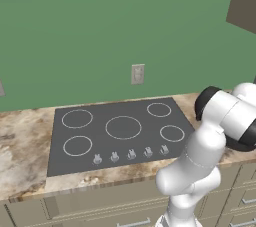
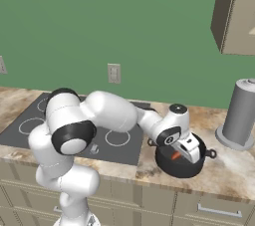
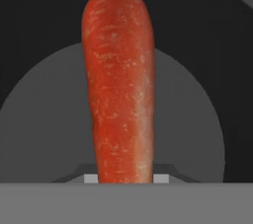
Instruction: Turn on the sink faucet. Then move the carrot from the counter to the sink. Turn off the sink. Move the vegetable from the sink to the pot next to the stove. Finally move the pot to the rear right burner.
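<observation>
- Carrot (image 3: pixel 118 85) clamped in the end effector (image 2: pixel 183 154), hanging inside the black pot (image 2: pixel 172 168).
- Pot stands on the counter (image 2: pixel 224 168), just right of the stove (image 1: pixel 120 131).
- Grey cylindrical canister (image 2: pixel 240 113) stands nearby, right of the pot.

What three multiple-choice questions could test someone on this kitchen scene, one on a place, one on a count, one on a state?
1. Where does the pot stand?
A. on the counter right of the stove
B. on a rear burner
C. in a sink

2. How many burner rings does the stove have?
A. three
B. five
C. six

3. What is the gripper doing?
A. hanging open over the stove
B. holding the carrot inside the pot
C. gripping a pot handle

Key: 1 A, the right base view shows the pot on stone beside the cooktop. 2 B, the left base view shows five rings. 3 B, the hand view shows the carrot rising from between the fingers over the pot's floor.
</observation>
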{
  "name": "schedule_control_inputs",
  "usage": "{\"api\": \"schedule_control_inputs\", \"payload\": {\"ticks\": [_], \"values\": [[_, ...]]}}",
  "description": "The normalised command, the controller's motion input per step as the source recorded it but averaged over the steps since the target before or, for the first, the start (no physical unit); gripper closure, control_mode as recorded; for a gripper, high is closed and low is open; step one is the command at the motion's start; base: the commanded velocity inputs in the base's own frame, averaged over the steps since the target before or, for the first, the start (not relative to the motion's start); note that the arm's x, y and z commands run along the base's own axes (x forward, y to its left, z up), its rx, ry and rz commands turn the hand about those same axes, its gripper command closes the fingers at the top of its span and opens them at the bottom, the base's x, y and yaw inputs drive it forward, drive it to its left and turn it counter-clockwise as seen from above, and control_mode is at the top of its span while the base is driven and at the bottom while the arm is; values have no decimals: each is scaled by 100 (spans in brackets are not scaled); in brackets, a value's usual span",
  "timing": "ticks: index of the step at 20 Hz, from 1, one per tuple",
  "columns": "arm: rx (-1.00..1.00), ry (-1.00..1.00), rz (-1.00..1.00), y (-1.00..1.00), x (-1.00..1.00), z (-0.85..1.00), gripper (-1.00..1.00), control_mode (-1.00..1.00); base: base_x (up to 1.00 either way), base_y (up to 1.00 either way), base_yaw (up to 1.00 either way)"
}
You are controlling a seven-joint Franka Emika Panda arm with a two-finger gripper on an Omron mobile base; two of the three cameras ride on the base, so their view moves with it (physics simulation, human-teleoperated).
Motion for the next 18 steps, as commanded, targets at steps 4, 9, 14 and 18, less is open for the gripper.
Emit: {"api": "schedule_control_inputs", "payload": {"ticks": [4,9,14,18], "values": [[2,0,5,-3,18,-14,-100,-100,0,0,0],[1,0,4,0,9,0,-100,-100,0,0,0],[0,0,1,13,0,4,-100,-100,0,0,0],[0,-1,0,47,-19,30,-100,-100,0,0,0]]}}
